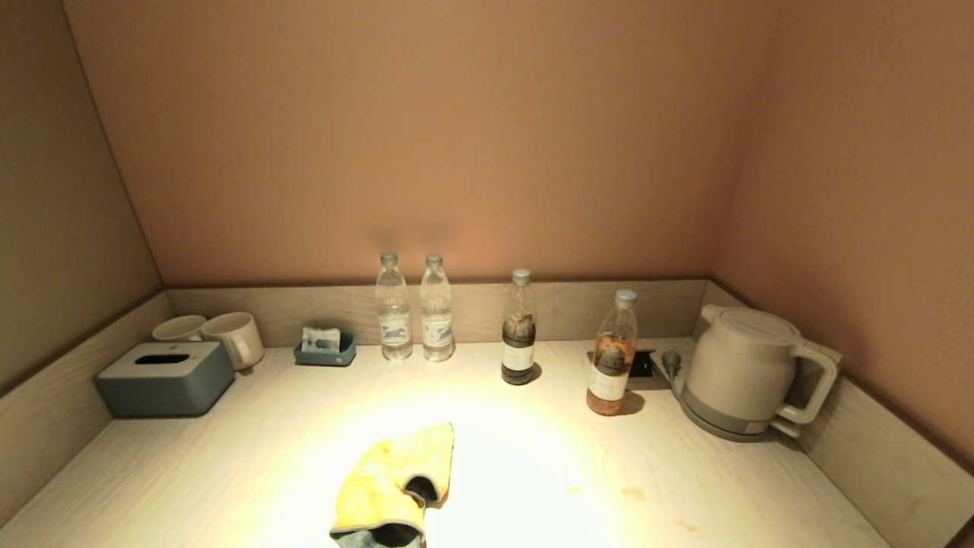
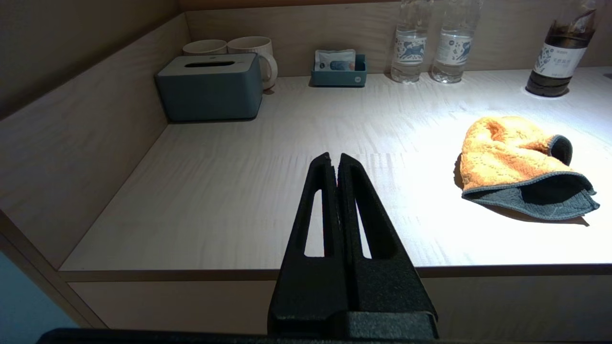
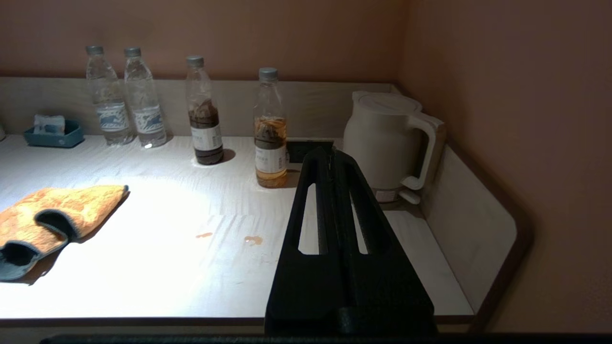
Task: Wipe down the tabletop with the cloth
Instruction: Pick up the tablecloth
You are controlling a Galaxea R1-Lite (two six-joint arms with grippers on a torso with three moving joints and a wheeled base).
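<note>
Lying apart from closed grippers: cloth.

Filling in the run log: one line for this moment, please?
stage: not started | cloth: crumpled on tabletop, untouched | stains: unwiped | left hand: shut, empty | right hand: shut, empty

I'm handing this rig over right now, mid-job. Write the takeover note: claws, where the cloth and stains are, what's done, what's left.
Left claw: shut, empty, held back at the front edge of the tabletop, on the left side.
Right claw: shut, empty, held back at the front edge on the right side.
The cloth: crumpled near the front centre of the tabletop, touched by neither claw.
Orange stains: small spots on the tabletop to the right of the cloth, nearer the right claw.
Done: nothing visible; the stains are unwiped.
Left: grasp the cloth, wipe over the stains, keeping off the bottles and kettle behind.
</note>
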